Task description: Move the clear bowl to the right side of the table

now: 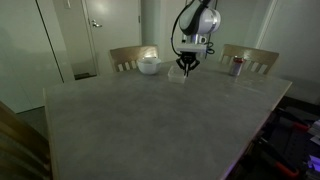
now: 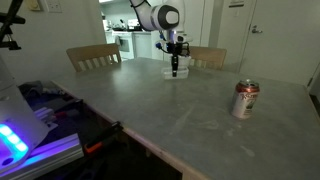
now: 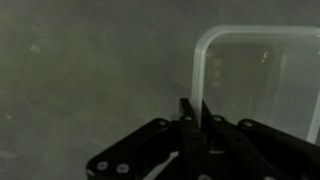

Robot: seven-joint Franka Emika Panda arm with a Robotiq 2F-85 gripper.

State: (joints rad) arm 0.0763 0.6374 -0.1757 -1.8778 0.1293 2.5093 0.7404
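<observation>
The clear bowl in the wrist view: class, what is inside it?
Nothing shows inside the clear bowl; the grey table is visible through it. The claw covers its lower part, and its right side runs out of view.

Item: the clear bowl point(image 3: 262, 78), squarish with rounded corners, upper right of frame, cut off by the right edge.
Item: gripper point(image 3: 195, 108), bottom centre, dark fingers drawn narrowly together astride the bowl's left rim.
Ground: grey table point(image 3: 90, 70), dimly lit.
</observation>
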